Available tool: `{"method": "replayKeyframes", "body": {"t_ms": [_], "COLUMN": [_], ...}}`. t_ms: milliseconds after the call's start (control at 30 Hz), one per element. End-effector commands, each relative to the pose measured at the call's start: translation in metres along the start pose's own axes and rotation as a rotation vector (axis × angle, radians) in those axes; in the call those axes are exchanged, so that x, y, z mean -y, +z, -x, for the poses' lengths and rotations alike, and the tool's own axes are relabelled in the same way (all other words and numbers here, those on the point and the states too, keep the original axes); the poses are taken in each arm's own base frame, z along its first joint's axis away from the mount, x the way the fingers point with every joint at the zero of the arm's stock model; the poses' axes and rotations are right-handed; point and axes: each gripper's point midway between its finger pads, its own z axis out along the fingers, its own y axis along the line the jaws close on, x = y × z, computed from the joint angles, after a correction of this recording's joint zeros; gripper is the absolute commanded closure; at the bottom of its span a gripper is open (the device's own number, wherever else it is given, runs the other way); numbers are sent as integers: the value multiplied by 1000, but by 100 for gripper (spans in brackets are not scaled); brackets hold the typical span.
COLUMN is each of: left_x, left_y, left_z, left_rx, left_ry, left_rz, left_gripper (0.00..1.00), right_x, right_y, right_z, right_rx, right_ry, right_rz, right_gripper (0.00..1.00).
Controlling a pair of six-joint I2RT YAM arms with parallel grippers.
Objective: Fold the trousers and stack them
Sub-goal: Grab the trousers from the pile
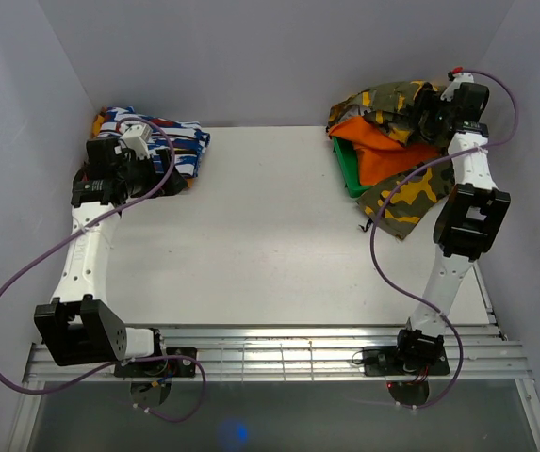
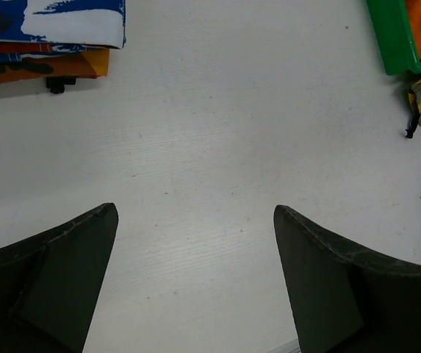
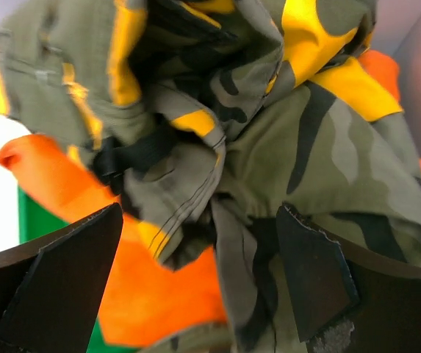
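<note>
Top external view places the trousers (image 1: pixel 403 200) at the far right corner of the table (image 1: pixel 270 254), heaped over a green bin (image 1: pixel 348 175) together with a plain orange cloth (image 1: pixel 387 151), one leg spilling onto the table surface. The right gripper (image 1: pixel 432 111) sits over the top of that heap. The left gripper (image 1: pixel 136 141) is at the far left, above a blue-white-red folded garment (image 1: pixel 183 141).

Only the wrist cameras show how the fingers stand. On the right wrist, the gripper (image 3: pixel 199 215) has its fingers (image 3: pixel 313 279) well apart, with bunched camouflage folds (image 3: pixel 269 147) filling the space ahead of them. Whether they touch the cloth cannot be told.

On the left wrist, the gripper (image 2: pixel 195 213) is likewise spread wide over bare table (image 2: pixel 210 132), clamping nothing. This view reveals an orange-and-camouflage layer (image 2: pixel 41 68) under the patterned garment (image 2: pixel 70 18).
</note>
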Motion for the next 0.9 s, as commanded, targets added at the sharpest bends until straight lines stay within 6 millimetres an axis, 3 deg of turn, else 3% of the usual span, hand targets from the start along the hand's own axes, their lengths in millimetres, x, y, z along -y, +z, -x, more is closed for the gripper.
{"method": "replayKeyframes", "body": {"t_ms": [0,33,167,267,333,400,433,467,567,600,633,667,700,800,833,867], "left_x": [-12,-14,-19,-23,-27,-28,-27,-27,-24,-22,-20,-18,-16,-12,-10,-10], "left_y": [8,9,12,14,14,13,12,11,9,8,7,7,6,2,-2,-3], "left_z": [-14,-16,-21,-25,-29,-28,-26,-22,-16,-14,-13,-13,-11,-5,-1,0], "left_rx": [-45,-54,-74,-88,-100,-98,-94,-86,-68,-58,-48,-46,-37,-13,1,6], "left_ry": [-30,-35,-41,-50,-57,-56,-54,-49,-45,-51,-55,-59,-62,-67,-72,-70], "left_rz": [41,47,68,86,108,116,116,116,107,101,92,85,79,74,77,76], "left_gripper": [2,2,2,2,2,2,2,2,2,2,2,2,2,2,2,2], "right_x": [-4,-1,4,4,0,-6,-8,-16,-47,-62,-83,-87,-100,-134,-159,-160], "right_y": [16,27,51,68,75,68,58,36,-30,-68,-126,-142,-183,-279,-341,-341], "right_z": [25,11,-5,-3,4,31,53,87,156,185,225,236,262,312,332,332], "right_rx": [98,76,70,110,141,205,256,327,467,535,635,665,740,911,1026,1026], "right_ry": [-8,0,6,-3,-18,-37,-41,-47,23,54,70,86,86,58,18,15], "right_rz": [26,27,16,28,37,34,29,34,97,118,150,153,172,260,321,325], "right_gripper": [10,10,10,3,39,82,92,92,92,92,92,92,92,92,92,92]}}
